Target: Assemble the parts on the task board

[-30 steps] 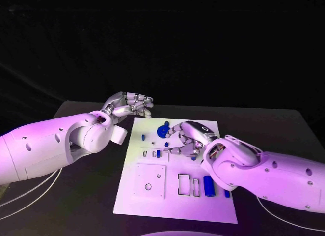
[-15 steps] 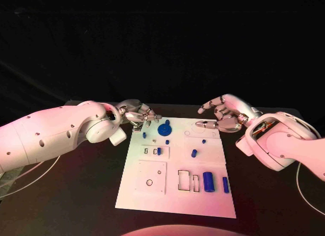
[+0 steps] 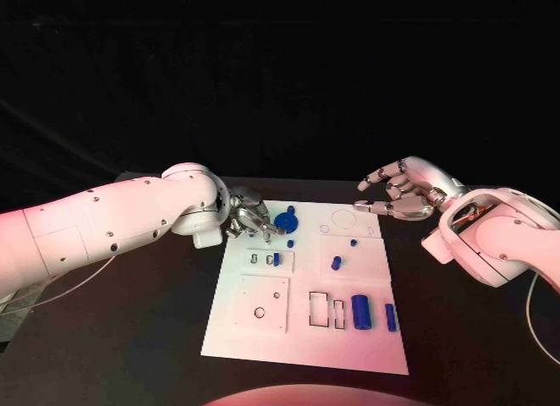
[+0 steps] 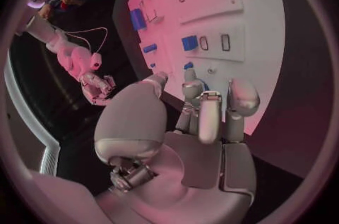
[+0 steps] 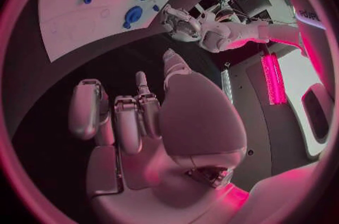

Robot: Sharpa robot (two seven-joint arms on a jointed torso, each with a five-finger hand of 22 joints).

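Right hand [image 3: 400, 196] withdrawn off board [image 3: 371, 338] to far right, fingers curled, empty. Left hand [image 3: 249, 213] moved to blue disc [image 3: 284, 222]; grasp unclear. Left takes next step.

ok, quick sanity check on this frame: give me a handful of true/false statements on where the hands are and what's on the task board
1. The right hand is holding a blue part. False: it holds nothing, fingers apart, raised off the far right corner of the task board.
2. The left hand is at the board's far left edge, next to the round blue part. True.
3. A large blue cylinder lies near the board's near right corner. True.
4. The board is black on a white table. False: the board is white and the table is dark.
5. Both arms come in from the same side. False: they come in from opposite sides.
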